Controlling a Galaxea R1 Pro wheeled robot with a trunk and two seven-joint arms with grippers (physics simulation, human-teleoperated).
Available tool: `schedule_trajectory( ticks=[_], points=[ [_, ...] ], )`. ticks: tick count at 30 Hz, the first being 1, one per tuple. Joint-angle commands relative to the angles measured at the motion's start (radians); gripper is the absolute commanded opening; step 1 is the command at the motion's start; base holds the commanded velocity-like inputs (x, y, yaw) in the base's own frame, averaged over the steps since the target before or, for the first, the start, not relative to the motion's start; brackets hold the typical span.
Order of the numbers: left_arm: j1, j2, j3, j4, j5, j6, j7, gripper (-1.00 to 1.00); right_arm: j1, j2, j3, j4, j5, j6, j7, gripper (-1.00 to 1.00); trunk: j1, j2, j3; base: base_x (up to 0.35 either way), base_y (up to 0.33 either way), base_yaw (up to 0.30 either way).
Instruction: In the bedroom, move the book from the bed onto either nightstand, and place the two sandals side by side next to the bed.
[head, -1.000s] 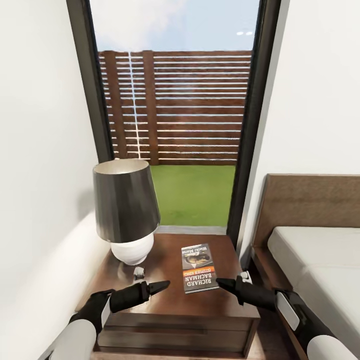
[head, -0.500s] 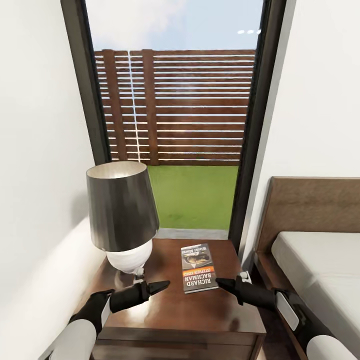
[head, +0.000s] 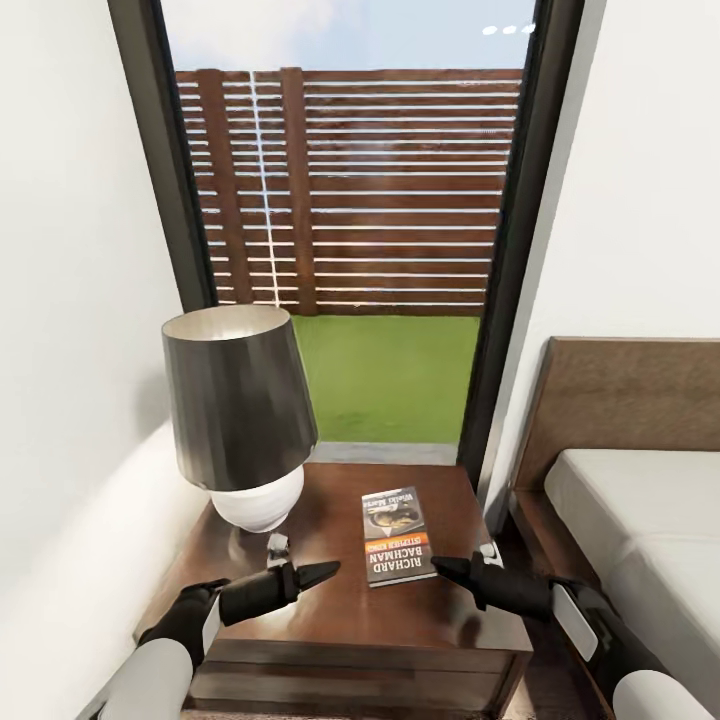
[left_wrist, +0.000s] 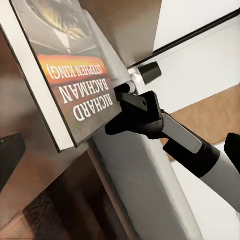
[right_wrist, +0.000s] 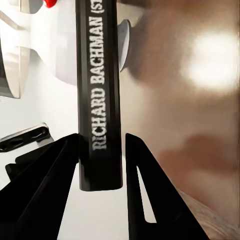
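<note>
- The thin paperback book with the grey-black cover photo, orange band and white "RICHARD BACHMAN" lettering (head: 397, 535) was held in my right end effector above the low dark-brown glossy wooden nightstand (head: 300, 620), near its middle and beside the lamp with a dark shade and white base (head: 240, 415).
- My right end effector (head: 440, 567) sat at the book's near right corner. From the right wrist camera its two black fingers (right_wrist: 145, 200) stood to either side of the black spine (right_wrist: 99, 95), closed on the book.
- My left end effector (head: 330, 570) hovered over the nightstand just off the book's near left corner. I could not tell from the pictures how far its fingers stood apart; it held nothing.
- I judged the book part as not yet done, since it was still in my right end effector and not set down on the wood.
- To finish cleanly I wanted to set the book down, open the fingers and draw the right arm straight back along the spine line, fingers kept wide, so neither tip dragged the cover.
- I wanted the left arm lifted clear before any base motion, minding the lamp close by.
- The grey mattress of the dark-framed bed (head: 640, 520) lay to my right; the sandals would be my next search.
</note>
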Motion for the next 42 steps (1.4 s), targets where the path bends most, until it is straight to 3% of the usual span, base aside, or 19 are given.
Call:
schedule_trajectory(
  ticks=[1,5,15,24,30,36,42],
  points=[
    [-0.001,-0.001,0.008,-0.002,-0.01,0.011,-0.006,1.0,-0.001,0.0,-0.002,0.0,-0.002,0.005,0.003,-1.0,0.0,-0.001,-0.001,0.0,0.0,0.0],
    [-0.001,-0.001,0.008,-0.002,-0.01,0.01,-0.007,1.0,-0.001,0.0,-0.002,0.0,-0.002,0.006,0.003,-1.0,0.0,-0.001,-0.001,0.0,0.0,0.0],
    [-0.001,-0.001,0.008,-0.002,-0.01,0.011,-0.007,1.0,-0.001,0.0,-0.002,0.0,-0.002,0.005,0.003,-1.0,0.004,-0.003,-0.04,0.0,0.0,0.0],
    [-0.001,-0.001,0.008,-0.002,-0.01,0.011,-0.006,1.0,-0.001,0.0,-0.002,0.0,-0.002,0.005,0.003,-1.0,0.004,-0.003,-0.04,0.0,0.0,0.0],
    [-0.001,-0.001,0.008,-0.002,-0.01,0.011,-0.007,1.0,-0.001,0.0,-0.002,0.0,-0.002,0.005,0.003,-1.0,0.007,-0.004,-0.063,0.0,0.0,0.0],
    [-0.001,-0.001,0.008,-0.002,-0.01,0.011,-0.007,1.0,-0.001,0.0,-0.002,0.0,-0.002,0.005,0.002,-1.0,0.007,-0.004,-0.063,0.0,0.0,0.0],
    [-0.001,-0.001,0.008,-0.002,-0.01,0.011,-0.007,1.0,-0.001,0.001,-0.002,0.0,-0.002,0.005,0.002,-1.0,0.01,-0.006,-0.086,0.0,0.0,0.0]
  ],
)
